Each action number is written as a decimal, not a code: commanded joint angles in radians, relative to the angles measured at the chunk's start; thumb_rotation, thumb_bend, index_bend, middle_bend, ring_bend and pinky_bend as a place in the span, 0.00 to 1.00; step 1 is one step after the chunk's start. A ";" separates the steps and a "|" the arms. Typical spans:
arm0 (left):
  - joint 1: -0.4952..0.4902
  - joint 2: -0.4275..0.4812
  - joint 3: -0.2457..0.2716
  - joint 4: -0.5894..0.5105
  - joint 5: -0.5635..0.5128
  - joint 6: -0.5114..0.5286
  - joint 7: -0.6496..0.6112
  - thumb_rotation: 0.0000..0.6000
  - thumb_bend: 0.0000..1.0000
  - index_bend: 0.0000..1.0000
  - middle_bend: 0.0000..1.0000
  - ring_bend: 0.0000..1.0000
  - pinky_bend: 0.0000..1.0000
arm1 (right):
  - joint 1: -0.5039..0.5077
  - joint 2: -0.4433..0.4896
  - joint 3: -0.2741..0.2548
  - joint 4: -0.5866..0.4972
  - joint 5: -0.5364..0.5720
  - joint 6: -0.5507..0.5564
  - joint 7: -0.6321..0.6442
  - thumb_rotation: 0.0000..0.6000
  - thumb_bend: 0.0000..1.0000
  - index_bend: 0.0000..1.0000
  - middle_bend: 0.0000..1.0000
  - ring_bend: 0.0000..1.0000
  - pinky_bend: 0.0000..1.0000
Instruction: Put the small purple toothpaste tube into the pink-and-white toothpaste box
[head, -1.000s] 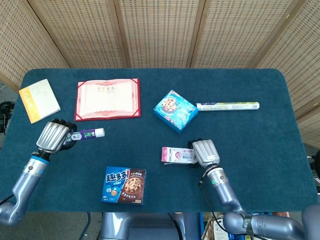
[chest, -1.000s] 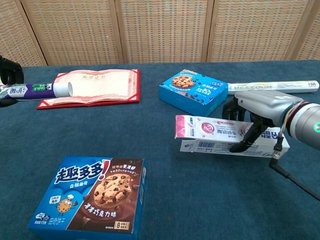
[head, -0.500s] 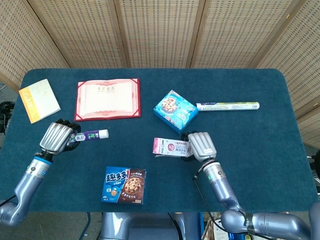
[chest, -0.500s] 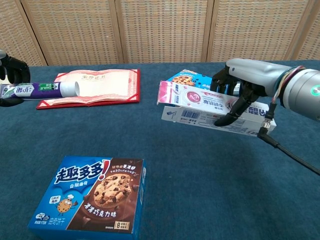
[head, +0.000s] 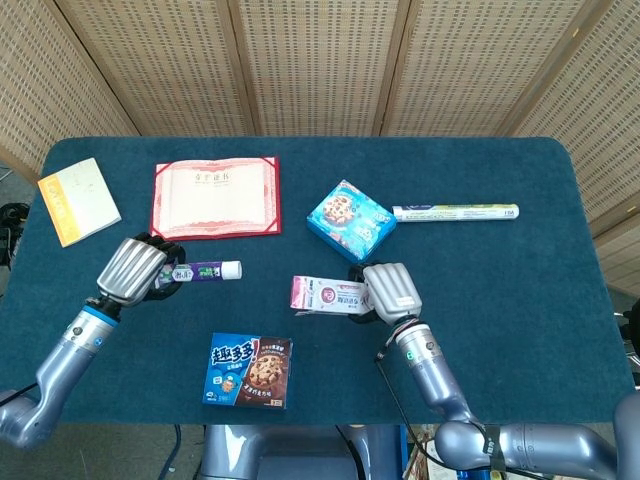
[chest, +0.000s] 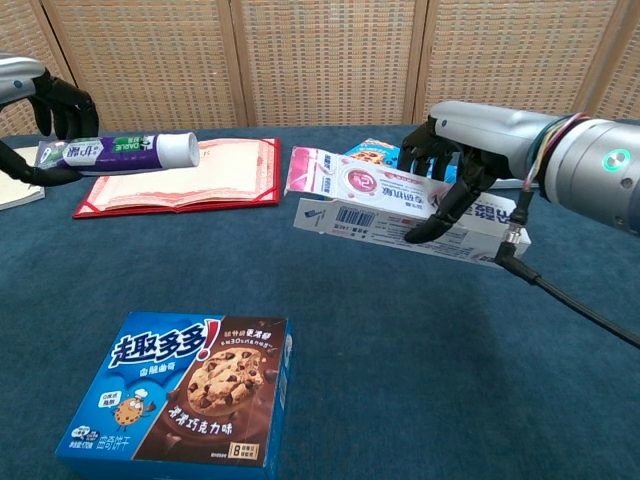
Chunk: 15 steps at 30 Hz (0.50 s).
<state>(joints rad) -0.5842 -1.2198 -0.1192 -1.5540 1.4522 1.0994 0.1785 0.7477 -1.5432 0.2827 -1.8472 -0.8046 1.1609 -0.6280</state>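
Observation:
My left hand (head: 138, 272) (chest: 40, 120) grips the small purple toothpaste tube (head: 205, 271) (chest: 125, 152) by its tail, held level above the table with the white cap pointing right. My right hand (head: 386, 292) (chest: 455, 160) holds the pink-and-white toothpaste box (head: 328, 295) (chest: 365, 195) lifted off the cloth, its open end flap facing left toward the tube. A gap of table separates the tube's cap and the box's open end.
A blue-and-brown cookie box (head: 248, 371) (chest: 185, 402) lies at the front. A red certificate folder (head: 215, 197) (chest: 180, 172), a blue cookie box (head: 350, 221), a long white tube (head: 455, 212) and a yellow-white booklet (head: 78, 199) lie toward the back.
Both hands have moved toward each other: the left carried the tube right and higher, the right lifted the box off the table and moved it left.

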 joint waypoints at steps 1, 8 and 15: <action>-0.019 0.026 -0.010 -0.040 0.001 -0.021 0.004 1.00 0.47 0.86 0.64 0.44 0.41 | 0.008 -0.005 0.002 0.007 0.008 -0.003 0.003 1.00 0.18 0.63 0.53 0.41 0.48; -0.056 0.082 -0.013 -0.124 -0.022 -0.091 0.053 1.00 0.47 0.86 0.64 0.44 0.41 | 0.021 -0.016 0.002 0.014 0.012 -0.003 0.018 1.00 0.18 0.63 0.53 0.41 0.48; -0.084 0.118 -0.011 -0.180 -0.082 -0.155 0.133 1.00 0.47 0.86 0.64 0.44 0.41 | 0.028 -0.014 0.004 0.013 0.017 0.001 0.027 1.00 0.18 0.63 0.53 0.42 0.48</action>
<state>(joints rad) -0.6609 -1.1089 -0.1319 -1.7243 1.3814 0.9560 0.2982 0.7755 -1.5578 0.2861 -1.8341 -0.7880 1.1608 -0.6016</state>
